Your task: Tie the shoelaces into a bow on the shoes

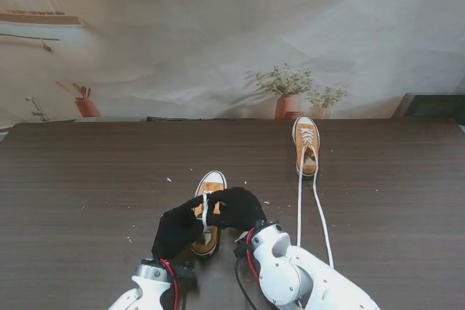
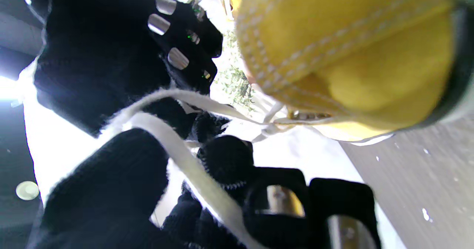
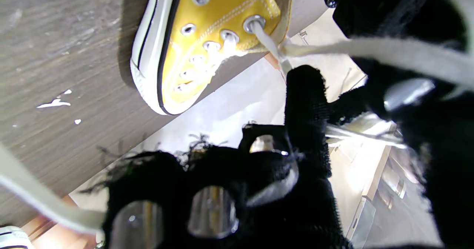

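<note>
While left hand and right hand both pinch lace over near shoe, I expect slip: thin lace, bulky gloves, knot slackens; far shoe at 1 o'clock untied.

near yellow shoe: laces untied | far shoe: laces trailing

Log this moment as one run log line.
stage: tying near shoe | left hand: on lace | right hand: on lace | far shoe: untied
</note>
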Motion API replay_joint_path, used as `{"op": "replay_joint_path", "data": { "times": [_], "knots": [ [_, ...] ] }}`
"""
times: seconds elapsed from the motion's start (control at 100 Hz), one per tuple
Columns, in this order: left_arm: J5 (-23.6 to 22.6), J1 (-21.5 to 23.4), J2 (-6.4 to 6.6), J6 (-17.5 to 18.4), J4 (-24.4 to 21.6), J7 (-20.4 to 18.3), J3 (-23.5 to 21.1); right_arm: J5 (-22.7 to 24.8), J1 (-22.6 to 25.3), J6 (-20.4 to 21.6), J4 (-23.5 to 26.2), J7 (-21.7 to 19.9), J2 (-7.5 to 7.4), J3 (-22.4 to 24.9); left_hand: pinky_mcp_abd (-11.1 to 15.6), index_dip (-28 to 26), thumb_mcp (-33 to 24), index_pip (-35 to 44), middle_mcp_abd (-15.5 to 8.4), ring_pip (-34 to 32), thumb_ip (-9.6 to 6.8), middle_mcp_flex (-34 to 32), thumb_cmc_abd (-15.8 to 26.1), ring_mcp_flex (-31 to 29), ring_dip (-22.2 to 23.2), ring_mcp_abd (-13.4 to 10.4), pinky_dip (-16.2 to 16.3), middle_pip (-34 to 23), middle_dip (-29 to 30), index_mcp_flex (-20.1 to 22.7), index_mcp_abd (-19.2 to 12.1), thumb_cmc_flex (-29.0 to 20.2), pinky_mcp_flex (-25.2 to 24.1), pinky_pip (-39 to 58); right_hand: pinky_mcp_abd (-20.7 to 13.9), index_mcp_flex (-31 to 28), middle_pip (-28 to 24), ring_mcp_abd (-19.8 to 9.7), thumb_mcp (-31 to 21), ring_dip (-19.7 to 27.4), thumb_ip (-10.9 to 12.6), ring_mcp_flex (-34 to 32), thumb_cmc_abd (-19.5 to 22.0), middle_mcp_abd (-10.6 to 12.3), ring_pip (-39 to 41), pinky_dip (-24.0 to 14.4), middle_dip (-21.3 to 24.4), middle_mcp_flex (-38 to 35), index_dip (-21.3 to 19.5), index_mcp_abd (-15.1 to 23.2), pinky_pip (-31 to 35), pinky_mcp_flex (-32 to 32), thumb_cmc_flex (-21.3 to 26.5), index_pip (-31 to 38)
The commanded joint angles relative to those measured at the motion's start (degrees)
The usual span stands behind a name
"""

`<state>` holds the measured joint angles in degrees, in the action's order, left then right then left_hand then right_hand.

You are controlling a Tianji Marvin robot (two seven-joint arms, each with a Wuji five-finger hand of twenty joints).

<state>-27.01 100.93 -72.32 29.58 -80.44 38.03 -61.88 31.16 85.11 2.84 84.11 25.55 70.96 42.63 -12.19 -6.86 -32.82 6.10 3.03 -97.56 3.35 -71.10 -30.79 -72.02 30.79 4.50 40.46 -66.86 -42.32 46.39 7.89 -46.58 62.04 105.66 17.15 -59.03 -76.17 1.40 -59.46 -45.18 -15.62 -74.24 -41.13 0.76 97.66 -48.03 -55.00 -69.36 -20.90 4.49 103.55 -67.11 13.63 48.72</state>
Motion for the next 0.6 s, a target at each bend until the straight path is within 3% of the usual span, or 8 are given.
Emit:
{"op": "replay_joint_path", "data": {
  "times": [0.0,0.12,0.22,0.34,0.59],
  "knots": [
    [-1.0,-0.4,0.17,-0.6,0.0,0.2,0.2,-0.1,0.4,-0.6,0.3,-1.1,-0.17,0.0,6.4,1.2,0.5,-0.7,2.3,-1.4,1.06,-2.8,-1.7,-0.8,-1.1,-1.8,1.1,0.4,0.9,0.8,-11.0,1.6,1.1,14.3,-0.7,-0.1,0.0,-1.5,-5.6,1.3,-2.2,-1.0,-4.4,-0.2,0.4,1.0,0.6,2.5,3.0,1.6,13.9,-0.7,5.5,4.2],
    [-1.4,-0.6,0.22,-0.5,0.2,0.4,0.3,-0.5,0.5,-1.2,1.1,-2.1,-0.32,0.1,6.6,1.2,0.5,-0.6,2.2,-1.4,1.09,-2.8,-1.6,-0.8,-1.1,-1.8,1.1,0.4,0.9,1.0,-11.1,1.7,1.1,14.3,0.0,2.5,0.0,-1.3,-8.0,2.6,-3.4,-1.0,-7.4,-0.2,-0.9,1.4,0.8,4.5,5.9,2.4,12.5,-0.6,10.1,11.0],
    [-1.7,-0.6,0.29,-0.1,0.5,0.3,0.2,-1.9,0.7,-1.5,1.8,-3.0,-0.29,0.4,6.6,1.1,0.5,-0.5,2.2,-1.4,1.09,-2.8,-1.5,-0.8,-1.1,-1.8,1.1,0.4,0.9,1.1,-11.2,1.7,1.1,14.3,0.5,2.8,0.0,-0.9,-10.5,3.3,-2.5,-1.0,-7.0,-0.1,-1.8,1.8,0.8,6.2,5.6,2.3,11.3,-0.4,13.1,12.9],
    [-1.6,-0.7,0.34,0.9,1.1,-0.2,0.2,-7.1,1.7,-3.3,4.0,-6.1,-0.16,1.3,6.7,1.2,0.6,-0.7,2.1,-1.3,1.09,-2.7,-1.4,-0.8,-1.1,-1.9,0.9,0.4,1.0,0.8,-11.4,1.7,1.1,14.3,3.5,2.4,0.1,0.9,-12.1,5.6,-1.3,-0.9,-3.5,-1.1,-4.2,2.7,1.5,10.5,2.7,2.7,8.1,0.1,16.1,14.0],
    [-0.1,-0.8,-0.04,2.8,2.0,-0.6,0.3,-12.8,3.1,-6.2,6.9,-10.4,-0.54,2.8,5.3,1.3,0.4,-1.1,2.2,-0.7,1.1,-1.8,-1.1,-0.8,-1.3,-1.7,-0.8,0.8,1.0,-0.4,-11.5,2.1,0.8,14.3,7.6,4.2,-1.6,2.4,-11.3,11.9,-2.2,-0.9,-0.9,-1.5,-9.8,5.2,1.5,17.8,-5.4,1.3,1.0,1.3,17.9,14.7]
  ]
}}
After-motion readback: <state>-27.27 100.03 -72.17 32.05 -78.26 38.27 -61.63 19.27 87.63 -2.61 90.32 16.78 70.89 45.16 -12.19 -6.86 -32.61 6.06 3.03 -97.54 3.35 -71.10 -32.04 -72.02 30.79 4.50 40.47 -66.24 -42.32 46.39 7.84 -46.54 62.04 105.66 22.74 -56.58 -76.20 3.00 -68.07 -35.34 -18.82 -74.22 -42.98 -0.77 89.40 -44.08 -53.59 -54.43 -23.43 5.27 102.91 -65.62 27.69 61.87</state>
